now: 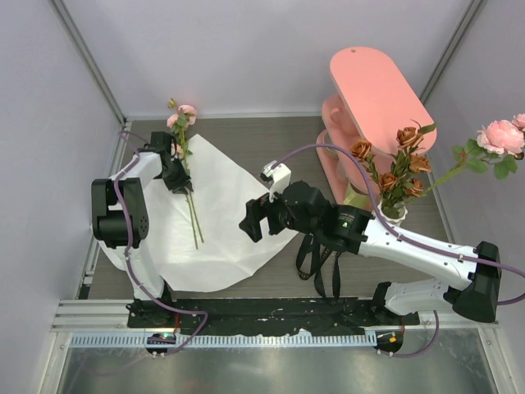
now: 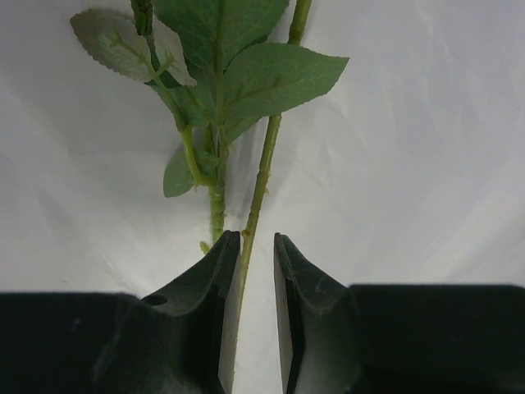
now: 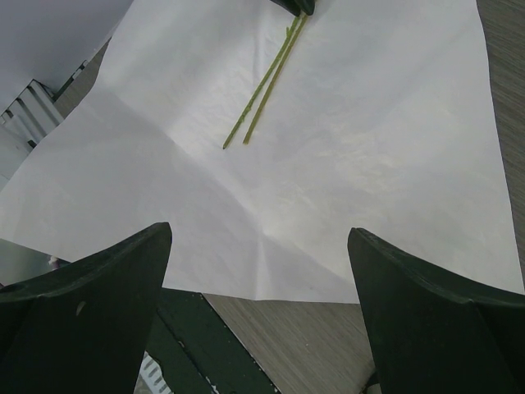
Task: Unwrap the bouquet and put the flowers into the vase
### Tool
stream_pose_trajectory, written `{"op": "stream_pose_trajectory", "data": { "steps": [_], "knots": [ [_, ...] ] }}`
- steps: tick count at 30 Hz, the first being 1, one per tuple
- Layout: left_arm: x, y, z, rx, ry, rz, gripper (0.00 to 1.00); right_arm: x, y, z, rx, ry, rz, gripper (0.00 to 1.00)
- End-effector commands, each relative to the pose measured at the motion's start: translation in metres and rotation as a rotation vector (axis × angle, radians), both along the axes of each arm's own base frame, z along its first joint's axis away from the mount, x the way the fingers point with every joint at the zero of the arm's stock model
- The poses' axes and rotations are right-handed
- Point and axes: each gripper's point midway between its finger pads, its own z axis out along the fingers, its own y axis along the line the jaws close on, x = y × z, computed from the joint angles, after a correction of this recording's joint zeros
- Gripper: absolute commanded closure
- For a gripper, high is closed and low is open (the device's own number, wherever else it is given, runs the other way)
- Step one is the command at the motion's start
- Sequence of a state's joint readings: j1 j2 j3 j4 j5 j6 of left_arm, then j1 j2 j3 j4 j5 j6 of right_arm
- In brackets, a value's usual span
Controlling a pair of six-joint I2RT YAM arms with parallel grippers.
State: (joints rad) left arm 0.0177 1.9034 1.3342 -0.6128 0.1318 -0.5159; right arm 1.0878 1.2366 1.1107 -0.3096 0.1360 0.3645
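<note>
Two flowers (image 1: 194, 220) lie on the unfolded paper (image 1: 221, 238) at the left of the table (image 1: 287, 139); their stems run near to far, and the pink heads rest past the paper's far corner, close to the back wall. The left gripper (image 1: 175, 174) sits low over those stems, about midway along them. In the left wrist view the left gripper (image 2: 257, 238) has its jaws narrow; one stem (image 2: 261, 176) passes between them, lying against the left finger (image 2: 223, 279); a strip of paper (image 2: 410, 164) shows between that stem and the other finger, so it is not pinched. The second, leafy stem runs on beneath the left finger.

The right gripper (image 1: 253, 222) hangs over the paper's right edge, mid-table, jaws wide and holding nothing. In its wrist view the right gripper (image 3: 259, 230) looks across the paper (image 3: 369, 164) to the stem ends (image 3: 262, 94) at the far side.

The vase (image 1: 392, 213) stands at the right, just near of the pink shelf (image 1: 377, 90); the right forearm crosses in front of its base. It holds rust roses (image 1: 398, 168) standing up, and pink ones (image 1: 500, 135) leaning out to the right.
</note>
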Motion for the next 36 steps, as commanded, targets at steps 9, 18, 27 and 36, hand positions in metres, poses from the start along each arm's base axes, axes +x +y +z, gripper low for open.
{"op": "stream_pose_trajectory", "data": {
  "steps": [9, 18, 27, 36],
  "knots": [
    [0.006, 0.002, -0.007, 0.032, 0.032, -0.011, 0.78, 0.000, 0.003, 0.015, 0.045, -0.030, 0.006, 0.05],
    [0.003, -0.014, -0.015, 0.061, 0.057, -0.068, 0.87, -0.002, 0.004, 0.014, 0.053, -0.017, 0.008, 0.05],
    [0.008, -0.036, 0.045, 0.015, -0.142, -0.134, 1.00, 0.003, -0.003, 0.014, 0.049, -0.001, -0.056, 0.05],
    [-0.012, -0.087, 0.143, -0.277, -0.524, -0.250, 1.00, 0.024, -0.004, 0.024, 0.110, 0.038, -0.211, 0.02]
  ]
}}
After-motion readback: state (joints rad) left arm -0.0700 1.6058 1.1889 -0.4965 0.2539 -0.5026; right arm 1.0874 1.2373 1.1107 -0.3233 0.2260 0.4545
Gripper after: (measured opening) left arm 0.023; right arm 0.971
